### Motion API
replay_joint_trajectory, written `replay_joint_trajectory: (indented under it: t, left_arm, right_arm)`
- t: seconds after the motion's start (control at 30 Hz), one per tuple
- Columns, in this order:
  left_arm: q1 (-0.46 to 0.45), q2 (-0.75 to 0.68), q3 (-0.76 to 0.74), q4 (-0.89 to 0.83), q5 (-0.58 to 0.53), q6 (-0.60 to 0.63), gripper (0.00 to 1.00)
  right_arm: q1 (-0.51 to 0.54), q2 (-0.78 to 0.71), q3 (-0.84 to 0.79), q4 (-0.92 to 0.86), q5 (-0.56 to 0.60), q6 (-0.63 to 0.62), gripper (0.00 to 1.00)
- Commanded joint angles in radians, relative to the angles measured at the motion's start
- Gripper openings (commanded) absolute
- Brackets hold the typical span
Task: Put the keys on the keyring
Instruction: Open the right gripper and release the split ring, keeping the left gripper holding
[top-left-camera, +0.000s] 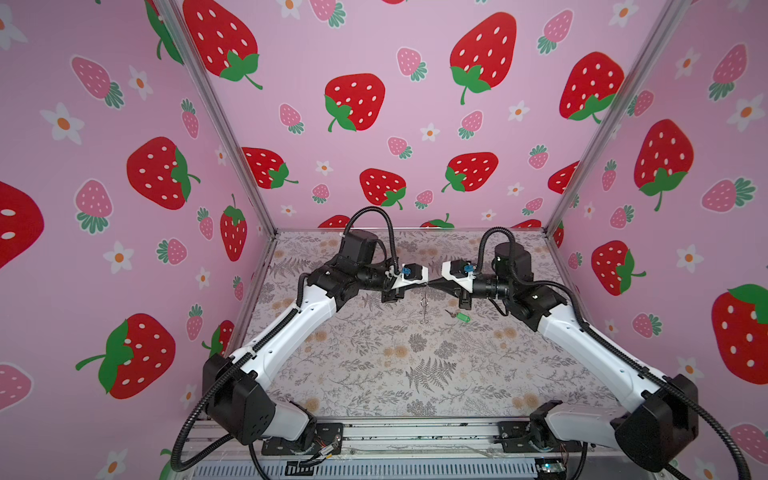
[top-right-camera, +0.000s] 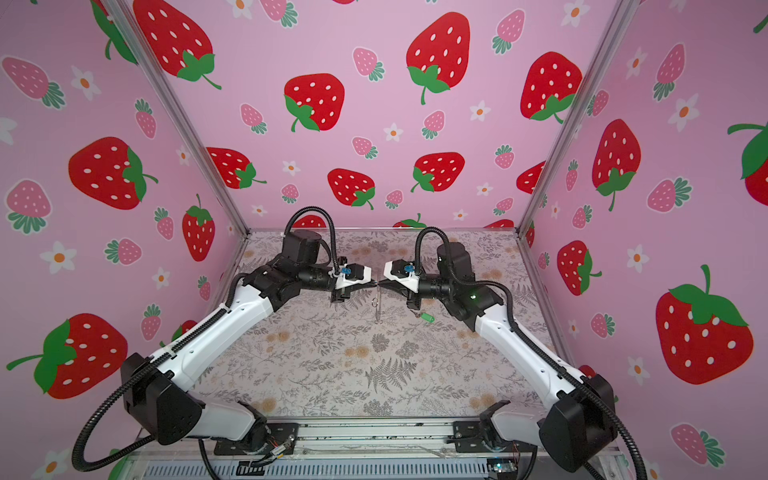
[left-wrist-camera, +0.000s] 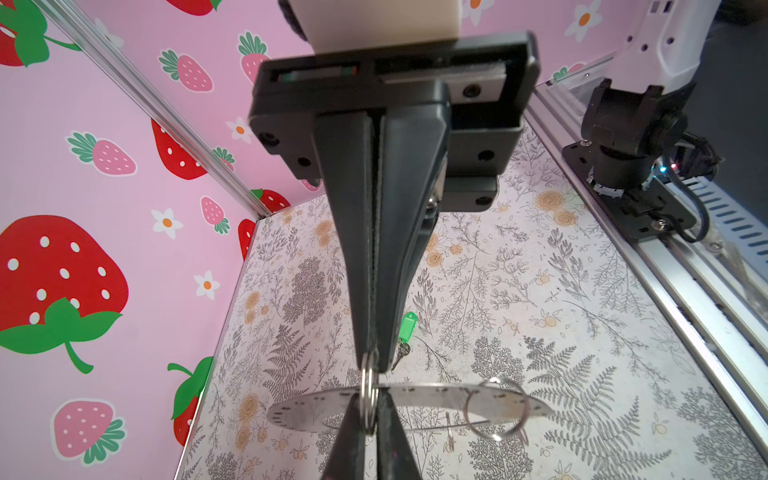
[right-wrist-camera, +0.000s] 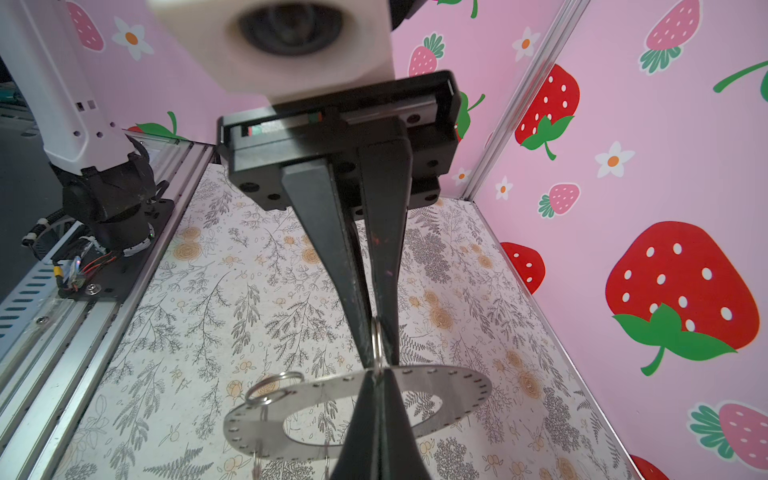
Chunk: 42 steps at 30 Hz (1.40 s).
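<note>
Clamped on wire loop (left-wrist-camera: 369, 395) of flat grey hole-rimmed metal keyring (left-wrist-camera: 436, 399): left gripper (top-left-camera: 424, 284), right gripper (top-left-camera: 431, 284). Bright-green-tagged dark keys (top-left-camera: 460, 316) at its 3 o'clock.

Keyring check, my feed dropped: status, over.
Left claw and right claw shut on one keyring loop. Keyring hanging aloft; keys on table, unattached. Nothing in the way.

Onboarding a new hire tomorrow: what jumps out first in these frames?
The pink walls printed with big red strawberries dominate every view. Mid-air above the floral table, the left gripper and right gripper meet tip to tip, both shut on one small wire loop on the large flat grey metal keyring. The tiny dark key with its bright-green plastic tag lies on the table, just right of them.
</note>
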Motion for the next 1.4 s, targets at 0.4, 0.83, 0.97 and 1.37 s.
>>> replay_joint_trajectory:
  t: [0.4, 0.83, 0.97, 1.37]
  left_arm:
    - [-0.003, -0.007, 0.022, 0.033, 0.043, 0.001, 0.07]
    - [-0.003, -0.030, -0.014, 0.054, 0.058, 0.032, 0.00]
    - [-0.003, -0.032, -0.023, 0.067, 0.061, 0.023, 0.00]
    - [0.042, -0.046, -0.108, 0.177, 0.079, -0.061, 0.00]
  right_arm:
    - [0.015, -0.011, -0.005, 0.022, -0.038, -0.020, 0.00]
    - [0.013, -0.079, -0.104, 0.148, 0.081, -0.041, 0.19]
    - [0.013, -0.084, -0.116, 0.166, 0.101, -0.038, 0.19]
    - [-0.127, -0.125, -0.325, 0.454, 0.306, 0.355, 0.26]
